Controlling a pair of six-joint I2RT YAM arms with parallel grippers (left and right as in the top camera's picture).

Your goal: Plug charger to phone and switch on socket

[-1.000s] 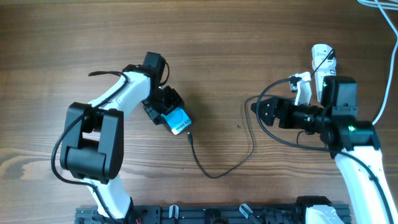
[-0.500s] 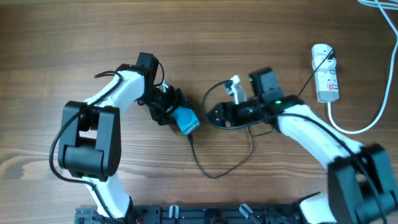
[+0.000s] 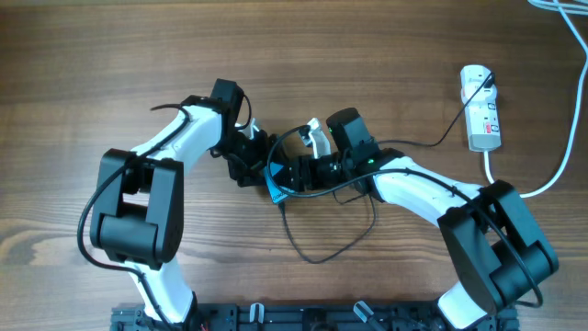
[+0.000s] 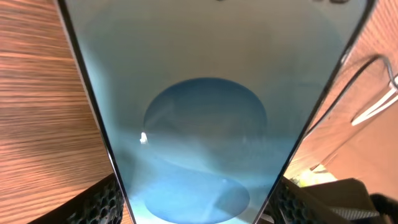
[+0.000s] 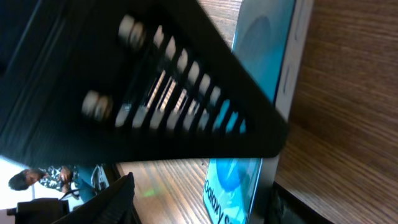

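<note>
Overhead, the wooden tabletop (image 3: 92, 55) shows whole, with both arms reaching in to meet near its middle. The socket (image 3: 481, 115) lies well apart from them near the right edge, and only this view shows it. The phone (image 3: 276, 179) is a small blue sliver here, wedged between the left gripper (image 3: 265, 168) and the right gripper (image 3: 292, 173). The charger (image 3: 317, 259) loops across the tabletop below the phone. One end runs up to the socket's far end, and the small tip lies just below the phone's lower corner. I cannot tell whether the tip touches the phone.

The left wrist view fills with the phone's teal-blue screen, which hides nearly everything else. The right wrist view catches the phone's silvery side edge behind a large blurred black ribbed part.

Only the right wrist view gives readable writing, "Galaxy S" in black on the blue screen, cut off by the frame. The socket's red marks are too small to read.

The left jaws pinch the phone by its two long edges, with the left fingers (image 4: 102, 199) pressed against its sides. The right jaws stand spread, the right fingers (image 5: 115, 199) wider apart than the phone, whose end sits between them. Contact there cannot be made out.
</note>
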